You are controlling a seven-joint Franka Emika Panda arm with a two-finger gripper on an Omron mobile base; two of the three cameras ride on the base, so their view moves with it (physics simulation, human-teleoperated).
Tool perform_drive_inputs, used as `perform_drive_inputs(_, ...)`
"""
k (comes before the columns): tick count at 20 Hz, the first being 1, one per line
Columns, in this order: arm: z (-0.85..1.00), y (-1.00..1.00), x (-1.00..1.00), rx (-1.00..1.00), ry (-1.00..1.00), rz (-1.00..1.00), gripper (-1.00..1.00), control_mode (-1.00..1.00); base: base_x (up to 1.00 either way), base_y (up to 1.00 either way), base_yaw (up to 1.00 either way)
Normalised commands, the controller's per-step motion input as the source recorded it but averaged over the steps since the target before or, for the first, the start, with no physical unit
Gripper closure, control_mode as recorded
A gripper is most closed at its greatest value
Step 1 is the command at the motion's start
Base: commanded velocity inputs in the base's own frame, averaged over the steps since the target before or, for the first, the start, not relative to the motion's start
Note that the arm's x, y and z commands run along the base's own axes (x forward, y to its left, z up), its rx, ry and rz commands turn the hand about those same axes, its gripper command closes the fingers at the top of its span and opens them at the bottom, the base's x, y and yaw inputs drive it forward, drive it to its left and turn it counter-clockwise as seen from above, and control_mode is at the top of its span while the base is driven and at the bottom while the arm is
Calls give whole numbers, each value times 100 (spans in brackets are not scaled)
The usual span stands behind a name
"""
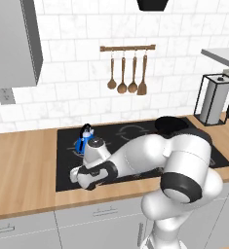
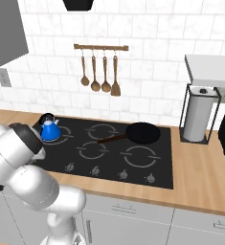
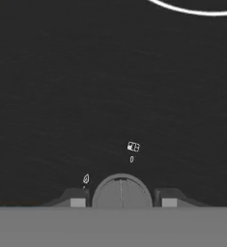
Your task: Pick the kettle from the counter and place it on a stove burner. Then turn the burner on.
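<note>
Kettle on hob; hand low over a front control knob.

The kettle (image 1: 84, 140) stands on the black glass cooktop (image 2: 147, 177) at its far left corner, over what appears to be the rear left burner ring; the ring itself is mostly hidden beneath it. In the hand view the jaws are spread, one fingertip (image 3: 78, 200) on either side of the round knob (image 3: 121, 192), neither clearly touching it. Judged step: turning the burner on. To do it well, centre on the knob, close squarely, then rotate about its axis without dragging sideways; first confirm this knob serves the kettle's ring. The small icon (image 3: 133, 146) above the knob is too small to read. The frying pan (image 2: 141, 132) sits far right. The arm hides the cooktop's near left part in the left base view.
</note>
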Motion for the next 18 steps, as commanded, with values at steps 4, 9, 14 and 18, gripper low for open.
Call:
perform_drive_inputs(4,-9,19,-14,-19,0,49,100,-100,0,0,0)
perform_drive_inputs(9,-10,20,-19,-22,0,51,100,-100,0,0,0)
perform_drive_inputs(14,-4,7,-10,-9,0,21,100,-100,0,0,0)
perform_drive_inputs(18,0,0,0,0,0,0,100,-100,0,0,0)
